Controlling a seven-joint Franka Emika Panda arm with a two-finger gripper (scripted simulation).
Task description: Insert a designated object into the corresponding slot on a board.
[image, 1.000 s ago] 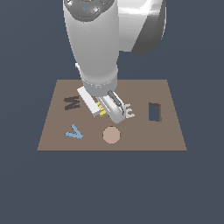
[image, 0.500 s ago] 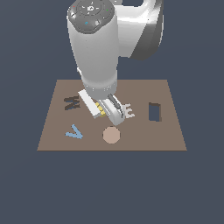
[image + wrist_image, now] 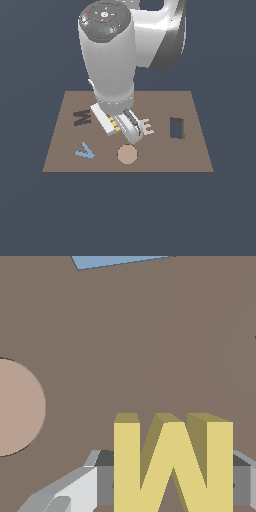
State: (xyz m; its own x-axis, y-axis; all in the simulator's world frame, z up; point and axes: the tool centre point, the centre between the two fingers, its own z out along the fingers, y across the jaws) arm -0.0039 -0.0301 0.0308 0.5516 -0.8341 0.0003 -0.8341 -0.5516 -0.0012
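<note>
board [image 3: 165,107] fills mid-frame in the exterior view, arm over its centre. step in hand: carrying, not yet inserting. m slot [image 3: 82,117] sits at the board's left, left of the tool [image 3: 121,128]. yellow m [image 3: 172,463] is clamped between the tool's fingers, bottom centre-right of the wrist view, above the board surface. next move, i'd say: shift over the slot, match rotation, then lower.

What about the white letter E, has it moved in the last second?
No. The white E lies where it was on the board, just as far from the rectangular cut-out.
</note>
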